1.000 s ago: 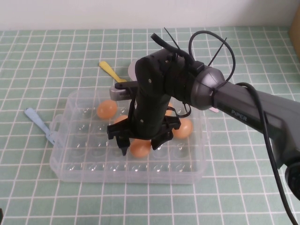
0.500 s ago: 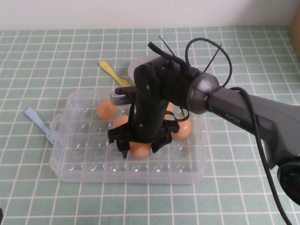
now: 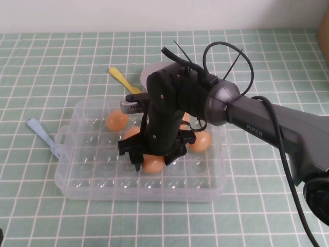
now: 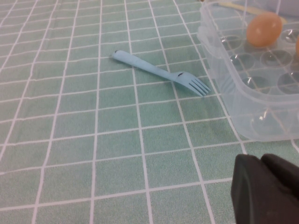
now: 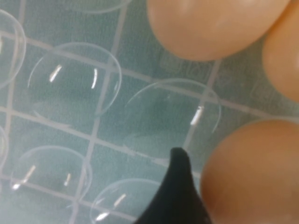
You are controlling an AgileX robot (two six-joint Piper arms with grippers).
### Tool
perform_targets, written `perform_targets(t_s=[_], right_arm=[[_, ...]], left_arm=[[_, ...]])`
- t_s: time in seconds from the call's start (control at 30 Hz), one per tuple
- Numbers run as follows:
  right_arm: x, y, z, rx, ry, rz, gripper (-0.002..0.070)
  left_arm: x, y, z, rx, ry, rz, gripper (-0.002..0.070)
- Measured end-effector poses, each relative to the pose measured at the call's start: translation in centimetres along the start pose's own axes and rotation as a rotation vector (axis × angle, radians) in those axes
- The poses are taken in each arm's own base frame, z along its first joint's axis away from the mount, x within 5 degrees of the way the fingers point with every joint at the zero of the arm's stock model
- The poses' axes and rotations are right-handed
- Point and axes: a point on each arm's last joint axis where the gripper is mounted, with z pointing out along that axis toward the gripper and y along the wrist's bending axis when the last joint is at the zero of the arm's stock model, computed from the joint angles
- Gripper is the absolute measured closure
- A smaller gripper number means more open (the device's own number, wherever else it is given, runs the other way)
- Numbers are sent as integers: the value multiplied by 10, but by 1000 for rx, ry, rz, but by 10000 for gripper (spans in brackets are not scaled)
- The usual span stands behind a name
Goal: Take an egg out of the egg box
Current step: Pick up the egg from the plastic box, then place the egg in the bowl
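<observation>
The clear plastic egg box (image 3: 77, 170) sits mid-table with several orange-tan eggs in its dimples. My right gripper (image 3: 152, 165) is lowered into the box and open. Its two black fingers stand close on either side of one egg (image 3: 153, 162) in the near rows. In the right wrist view one fingertip (image 5: 180, 186) sits right beside that egg (image 5: 252, 172), which still rests in its dimple. Other eggs lie at the far left (image 3: 117, 120) and right (image 3: 201, 140). My left gripper (image 4: 266, 186) is shut and empty, low over the cloth left of the box (image 4: 243, 107).
A light blue fork (image 3: 43, 136) lies on the green checked cloth just left of the box, and also shows in the left wrist view (image 4: 159, 72). A yellow utensil (image 3: 121, 77) and a grey bowl (image 3: 151, 72) lie behind the box, partly hidden by my right arm.
My right gripper came down a little around the egg and its fingers stand slightly closer to it. The egg has not moved. The left arm is still.
</observation>
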Motion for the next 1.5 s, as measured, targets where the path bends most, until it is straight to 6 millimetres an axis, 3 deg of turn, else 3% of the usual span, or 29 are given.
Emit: perform_targets(t_s=[0.33,0.73,0.87,1.1,1.23,1.5], right_arm=[[0,0,1,4,0,-18,244],[1,-1,-3,10,7,-23,249],[2,0,-21,5,-8,-28,249],[2,2,-79,-33,-140,-58,250],[-11,-10,-108,-72,-282,-63,250],[-55,-53,-114,-81,-544,-20,250]], left_arm=[[0,0,0,0,0,0,678],[0,0,0,0,0,0,678],[0,0,0,0,0,0,678],[0,0,0,0,0,0,678],[0,0,0,0,0,0,678],[0,0,0,0,0,0,678]])
